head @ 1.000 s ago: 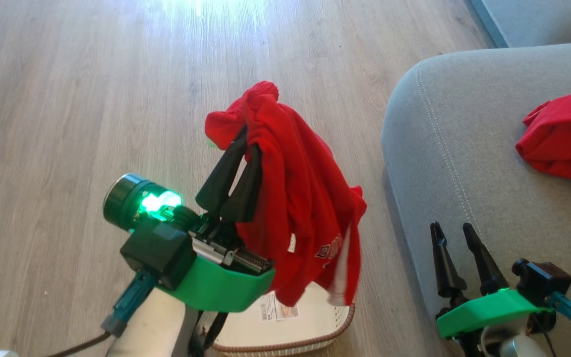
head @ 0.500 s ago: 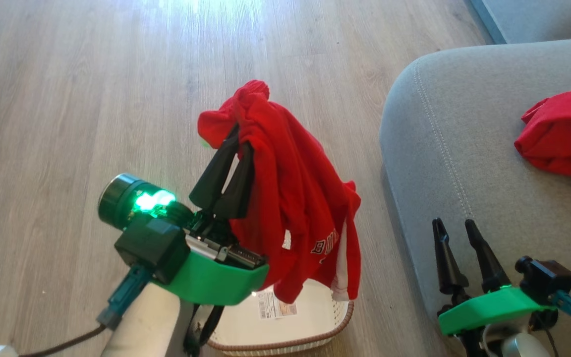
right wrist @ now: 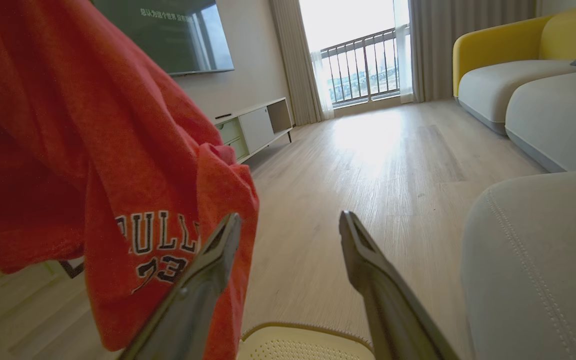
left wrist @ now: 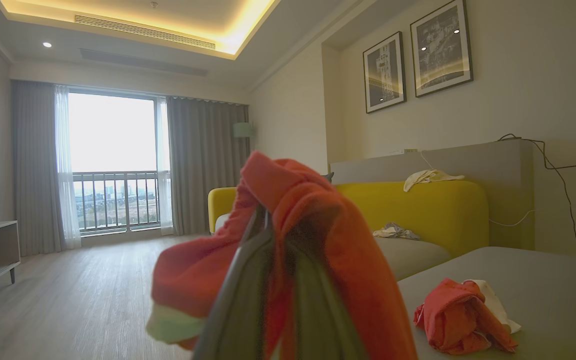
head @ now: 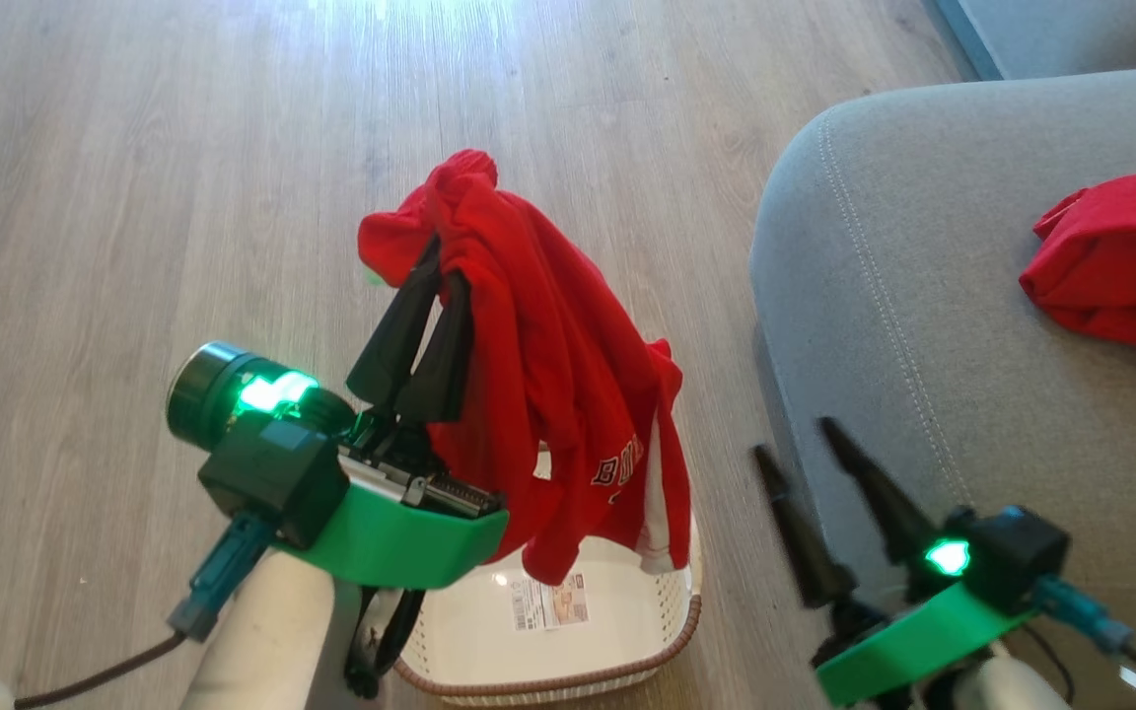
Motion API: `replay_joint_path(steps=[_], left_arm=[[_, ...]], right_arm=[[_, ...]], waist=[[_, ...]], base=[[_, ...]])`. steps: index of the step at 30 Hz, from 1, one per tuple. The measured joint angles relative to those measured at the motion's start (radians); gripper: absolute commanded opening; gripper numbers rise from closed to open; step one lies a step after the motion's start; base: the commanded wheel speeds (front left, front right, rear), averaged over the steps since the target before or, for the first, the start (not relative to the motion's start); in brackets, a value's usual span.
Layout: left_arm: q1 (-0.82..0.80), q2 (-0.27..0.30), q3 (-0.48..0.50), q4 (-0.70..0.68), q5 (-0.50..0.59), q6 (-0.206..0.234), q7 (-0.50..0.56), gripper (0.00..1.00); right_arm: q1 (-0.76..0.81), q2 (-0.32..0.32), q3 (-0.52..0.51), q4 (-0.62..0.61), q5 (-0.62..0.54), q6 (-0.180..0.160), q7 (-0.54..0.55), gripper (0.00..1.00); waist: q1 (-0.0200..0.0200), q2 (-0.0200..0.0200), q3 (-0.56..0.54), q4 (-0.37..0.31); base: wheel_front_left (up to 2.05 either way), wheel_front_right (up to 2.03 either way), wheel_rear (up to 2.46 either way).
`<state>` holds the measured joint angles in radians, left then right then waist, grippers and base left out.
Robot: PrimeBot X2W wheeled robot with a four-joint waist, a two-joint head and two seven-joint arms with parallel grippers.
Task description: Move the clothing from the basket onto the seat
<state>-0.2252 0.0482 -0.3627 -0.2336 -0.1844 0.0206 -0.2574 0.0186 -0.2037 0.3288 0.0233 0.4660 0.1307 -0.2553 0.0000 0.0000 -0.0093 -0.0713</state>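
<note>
Pale wood-plank floor with a cream perforated plastic basket on it, big grey fabric seat just right of the basket. The left gripper pinches one bright red garment above the basket, and the right gripper is spread empty beside it. Another red garment lies on the seat.

Garment: letters "ULL" above "23", partly cut off by folds. Label in basket: barcode, print too small. TV: characters, unreadable.
</note>
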Motion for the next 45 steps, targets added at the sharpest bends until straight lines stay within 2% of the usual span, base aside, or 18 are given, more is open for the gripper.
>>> replay_joint_path(steps=[5, 10, 14, 19, 26, 36, 45], left_arm=[[0.000, 0.000, -0.002, 0.017, 0.001, -0.009, 0.000, 0.00], [0.000, 0.000, -0.036, 0.032, 0.013, -0.020, 0.000, 0.00], [0.000, 0.000, -0.070, 0.046, 0.010, -0.027, 0.000, 0.00], [0.000, 0.001, -0.109, 0.057, 0.009, -0.028, 0.000, 0.00], [0.000, 0.002, -0.158, 0.071, -0.001, -0.045, 0.000, 0.00], [-0.001, 0.003, -0.191, 0.070, -0.021, -0.045, 0.000, 0.00], [-0.003, 0.003, -0.254, 0.072, -0.023, -0.062, 0.000, 0.00]], right_arm=[[-0.037, -0.090, 0.160, -0.080, -0.011, 0.000, 0.000, 1.00], [-0.084, -0.110, 0.220, -0.093, -0.035, 0.000, 0.000, 1.00], [-0.116, -0.084, 0.216, -0.052, -0.038, 0.000, 0.000, 1.00], [-0.166, -0.083, 0.278, -0.018, -0.063, 0.000, 0.000, 1.00], [-0.247, -0.108, 0.357, 0.035, -0.189, 0.000, 0.000, 1.00], [-0.278, -0.103, 0.390, 0.133, -0.337, 0.000, 0.000, 1.00], [-0.292, 0.001, 0.329, 0.177, -0.385, 0.000, 0.000, 1.00]], waist=[[0.0000, 0.0000, 0.003, 0.005], [0.0000, 0.0000, 0.004, 0.012], [0.0000, 0.0000, 0.002, 0.024], [0.0001, 0.0000, 0.002, 0.043], [0.0000, 0.0000, 0.000, 0.067], [0.0000, 0.0000, -0.002, 0.075], [0.0000, 0.0000, -0.002, 0.086]], base=[[0.00, 0.00, 0.00], [0.00, 0.00, 0.00], [0.00, 0.00, 0.00], [0.00, 0.00, 0.00], [0.00, 0.00, 0.00], [0.00, 0.00, 0.00], [0.00, 0.00, 0.00]])
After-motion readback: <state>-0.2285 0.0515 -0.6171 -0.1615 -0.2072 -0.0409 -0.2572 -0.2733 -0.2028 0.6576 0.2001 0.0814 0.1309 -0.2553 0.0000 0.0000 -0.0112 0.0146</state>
